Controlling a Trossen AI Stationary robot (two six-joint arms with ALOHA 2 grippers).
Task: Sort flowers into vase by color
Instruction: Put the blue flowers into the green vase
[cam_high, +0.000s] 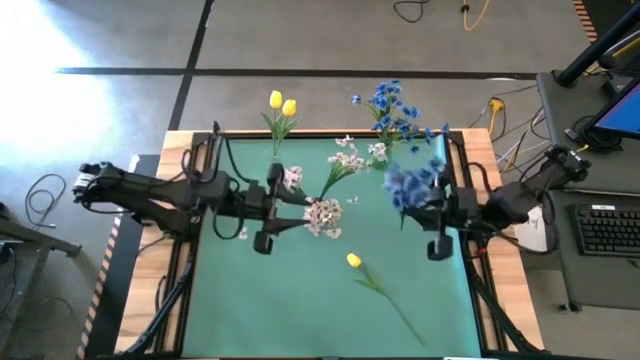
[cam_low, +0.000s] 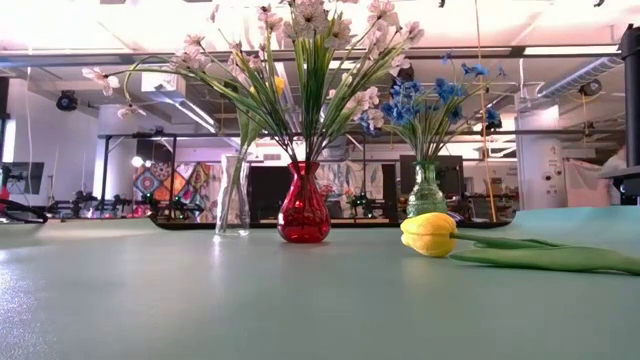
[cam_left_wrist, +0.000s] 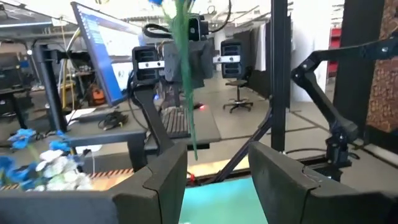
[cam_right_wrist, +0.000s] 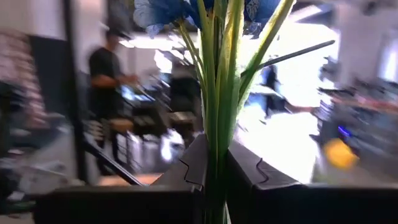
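My right gripper (cam_high: 425, 208) is raised above the table's right side and shut on a spray of small blue flowers (cam_high: 412, 180). Its green stems (cam_right_wrist: 217, 93) rise between the fingers in the right wrist view. My left gripper (cam_high: 303, 213) hovers open beside the pinkish-white blossoms (cam_high: 323, 215); nothing sits between its fingers (cam_left_wrist: 217, 171). A red vase (cam_low: 303, 208) holds pinkish-white sprays, a green glass vase (cam_low: 425, 190) holds blue flowers, and a clear vase (cam_low: 232, 195) stands to their left. One yellow tulip (cam_high: 353, 260) lies on its side on the green mat (cam_low: 430, 235). My right gripper pinches the bundle of green stems (cam_right_wrist: 214, 158) of the blue spray between its two fingers, which lie across the stems. The spray stands upright, lifted clear of the table, with the blue blossoms (cam_right_wrist: 168, 12) above the fingers. The stems' lower ends are hidden below the fingers.
Yellow tulips (cam_high: 282, 103) lean out past the table's far edge. The lying tulip's long stem (cam_high: 395, 305) runs toward the near right corner. A desk with a keyboard (cam_high: 605, 228) stands right of the table. A person (cam_right_wrist: 109, 74) stands in the room beyond.
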